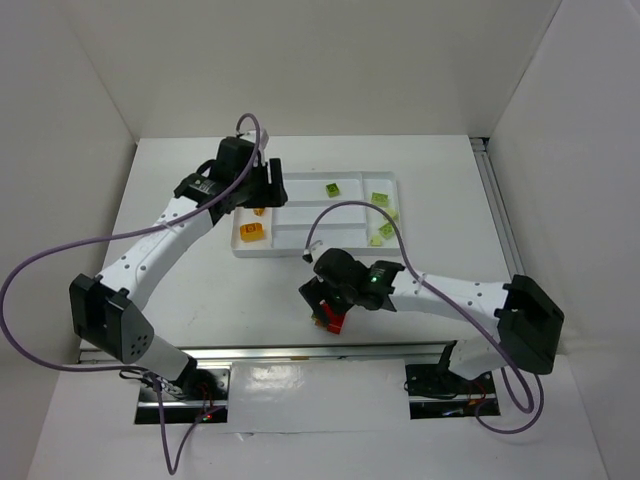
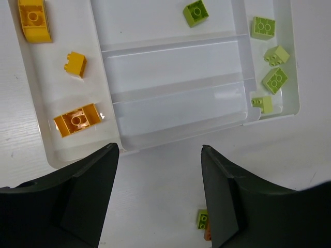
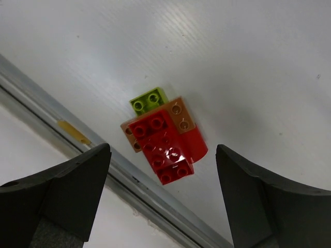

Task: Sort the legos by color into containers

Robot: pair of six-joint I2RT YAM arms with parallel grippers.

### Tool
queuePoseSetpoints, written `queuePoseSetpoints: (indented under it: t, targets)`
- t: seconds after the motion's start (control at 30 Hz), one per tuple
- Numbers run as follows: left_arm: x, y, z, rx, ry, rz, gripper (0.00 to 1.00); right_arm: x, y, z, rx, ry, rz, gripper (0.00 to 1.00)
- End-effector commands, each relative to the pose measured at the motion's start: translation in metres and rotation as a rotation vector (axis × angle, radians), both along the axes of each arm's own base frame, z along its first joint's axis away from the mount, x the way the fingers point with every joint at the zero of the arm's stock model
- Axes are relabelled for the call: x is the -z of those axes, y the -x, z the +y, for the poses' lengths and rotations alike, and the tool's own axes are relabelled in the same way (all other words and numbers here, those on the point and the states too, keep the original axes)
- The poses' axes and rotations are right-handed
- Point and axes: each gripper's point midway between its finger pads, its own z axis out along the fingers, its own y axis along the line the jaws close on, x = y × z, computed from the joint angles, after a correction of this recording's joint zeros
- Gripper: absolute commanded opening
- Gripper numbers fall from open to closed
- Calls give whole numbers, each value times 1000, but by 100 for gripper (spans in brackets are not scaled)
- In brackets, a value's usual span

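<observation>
The white tray point(image 1: 330, 177) lies at the back middle of the table. In the left wrist view its left end section point(image 2: 46, 88) holds three yellow-orange bricks point(image 2: 76, 119). Its right end section holds several lime green bricks point(image 2: 274, 80), and one more green brick point(image 2: 196, 12) lies in the far slot. My left gripper point(image 2: 160, 150) is open and empty, above the tray's left end point(image 1: 268, 190). My right gripper point(image 3: 163, 149) is open above a cluster near the table's front edge point(image 1: 325, 300): red bricks point(image 3: 164, 150), a brown-orange brick point(image 3: 181, 114) and a lime green brick point(image 3: 149, 100).
A grey metal rail point(image 3: 77, 135) runs along the table's near edge, right beside the cluster. White walls enclose the table on three sides. A purple cable point(image 1: 60, 255) loops off the left arm. The cluster's green brick also shows by my left gripper's right finger point(image 2: 201, 219).
</observation>
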Motion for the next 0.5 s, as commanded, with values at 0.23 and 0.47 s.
queuePoseSetpoints:
  t: [0.23,0.47]
  targets:
    - [-24,-3,17,-15,-4,-74,76,11,-10,5,-21,102,-44,76]
    - [-24,-2,15,-8,1,-72,76,20,-5,1,-20,119,-21,60]
